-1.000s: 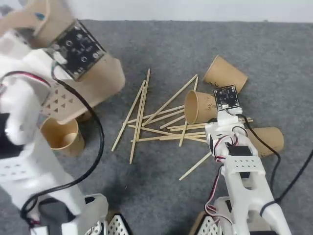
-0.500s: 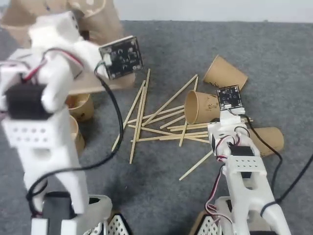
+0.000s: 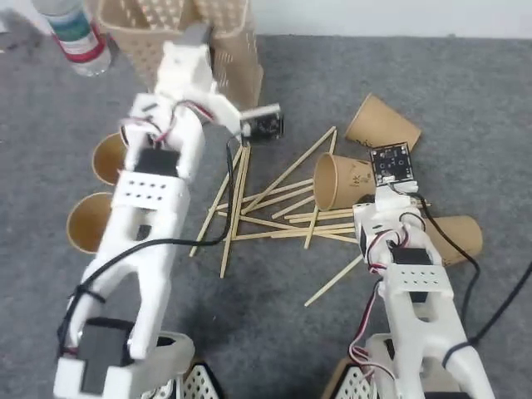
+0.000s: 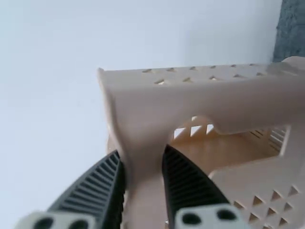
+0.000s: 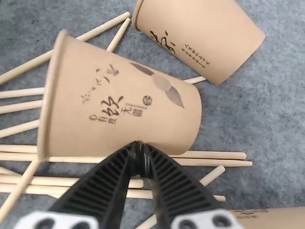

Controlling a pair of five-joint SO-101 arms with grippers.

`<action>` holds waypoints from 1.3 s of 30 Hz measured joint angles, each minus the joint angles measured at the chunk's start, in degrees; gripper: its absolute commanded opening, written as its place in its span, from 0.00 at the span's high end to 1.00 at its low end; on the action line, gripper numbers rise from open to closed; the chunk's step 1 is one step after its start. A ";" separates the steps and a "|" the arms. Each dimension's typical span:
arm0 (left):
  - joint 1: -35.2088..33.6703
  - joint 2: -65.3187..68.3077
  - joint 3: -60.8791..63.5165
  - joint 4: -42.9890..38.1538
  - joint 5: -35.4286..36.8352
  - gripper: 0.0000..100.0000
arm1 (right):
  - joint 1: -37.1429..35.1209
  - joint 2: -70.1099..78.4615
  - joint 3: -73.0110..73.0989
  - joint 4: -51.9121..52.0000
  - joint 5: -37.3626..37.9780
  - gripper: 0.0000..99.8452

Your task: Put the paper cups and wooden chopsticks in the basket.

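Left wrist view — left pincer (image 4: 142,153) clamps the basket (image 4: 205,98) wall.

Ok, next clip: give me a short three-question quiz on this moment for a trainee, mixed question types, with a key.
1. True or false: the left gripper is shut on the wall of the basket.
2. The paper cup at the tips of the right gripper is: A) upright, B) lying on its side, C) inside the basket.
3. Missing word: the wooden chopsticks lie scattered on the grey ___.
Key: 1 true; 2 B; 3 table.
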 measured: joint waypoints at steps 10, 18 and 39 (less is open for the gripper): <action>-4.66 8.62 4.31 -8.53 -0.70 0.99 | -0.09 0.00 0.00 0.00 0.00 0.99; -4.57 8.88 9.23 -8.88 -0.88 0.99 | -0.09 0.00 0.00 0.00 0.00 0.99; -3.43 -2.90 7.65 12.75 19.08 0.88 | -0.18 0.00 0.00 0.00 0.00 0.99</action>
